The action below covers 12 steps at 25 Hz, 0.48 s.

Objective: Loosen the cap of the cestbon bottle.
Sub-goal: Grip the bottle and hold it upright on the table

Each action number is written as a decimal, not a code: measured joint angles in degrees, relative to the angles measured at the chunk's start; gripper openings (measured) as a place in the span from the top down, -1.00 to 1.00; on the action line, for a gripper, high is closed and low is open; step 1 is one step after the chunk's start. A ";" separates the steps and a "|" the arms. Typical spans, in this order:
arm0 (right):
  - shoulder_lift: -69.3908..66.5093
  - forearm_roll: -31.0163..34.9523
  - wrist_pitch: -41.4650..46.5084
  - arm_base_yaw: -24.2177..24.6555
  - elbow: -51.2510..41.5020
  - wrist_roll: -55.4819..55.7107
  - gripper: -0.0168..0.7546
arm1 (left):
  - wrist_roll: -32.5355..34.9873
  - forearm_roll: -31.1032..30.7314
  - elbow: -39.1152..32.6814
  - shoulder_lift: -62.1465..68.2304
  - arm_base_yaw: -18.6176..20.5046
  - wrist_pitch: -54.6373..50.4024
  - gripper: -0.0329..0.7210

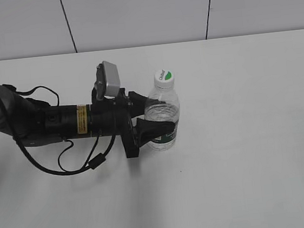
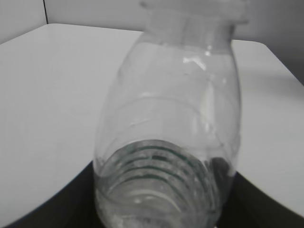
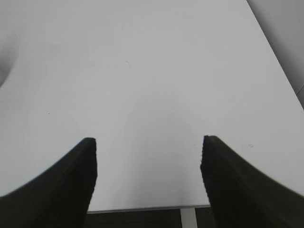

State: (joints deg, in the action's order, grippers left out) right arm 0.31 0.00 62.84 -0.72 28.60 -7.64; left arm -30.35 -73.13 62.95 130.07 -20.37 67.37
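Observation:
The cestbon bottle (image 1: 163, 113) stands upright on the white table, clear with a dark green label band low down. Its white cap (image 1: 164, 78) with a green patch sits on top. My left gripper (image 1: 155, 118) reaches in from the left and is shut on the bottle's body, one finger behind and one in front. In the left wrist view the bottle (image 2: 171, 142) fills the frame between the dark fingers; the cap is at the top edge. My right gripper (image 3: 148, 161) is open and empty above bare table; it is out of the exterior view.
The white table (image 1: 252, 136) stretches all around the bottle. A grey panelled wall (image 1: 141, 11) runs behind it. In the right wrist view the table's edge (image 3: 142, 209) lies just under the fingers. The left arm's cables (image 1: 81, 165) hang in loops along it.

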 joint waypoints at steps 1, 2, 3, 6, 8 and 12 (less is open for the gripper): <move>0.00 0.00 0.00 0.00 0.00 0.00 -0.41 | 0.13 0.37 -0.06 0.07 0.00 0.00 -0.15; 0.00 0.00 -0.08 0.00 0.07 0.05 -0.41 | 0.14 0.49 -0.06 0.19 0.00 0.00 -0.15; 0.00 0.00 -0.08 0.00 0.21 0.30 -0.41 | 0.17 0.82 -0.06 0.39 0.00 0.14 -0.15; -1.20 0.59 -0.08 0.00 0.98 2.26 -0.41 | 0.17 1.50 -0.17 0.91 0.00 1.06 -0.15; -4.81 1.41 -0.08 0.00 2.04 2.66 -0.41 | 0.20 1.70 -0.24 1.04 0.00 1.33 -0.15; -15.56 5.87 -0.08 0.00 6.42 3.00 -0.41 | 0.20 1.75 -0.33 1.04 0.00 1.35 -0.15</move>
State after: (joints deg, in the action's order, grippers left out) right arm -15.25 5.87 62.76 -0.72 35.02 -4.64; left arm -30.15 -71.38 62.62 131.12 -20.37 68.72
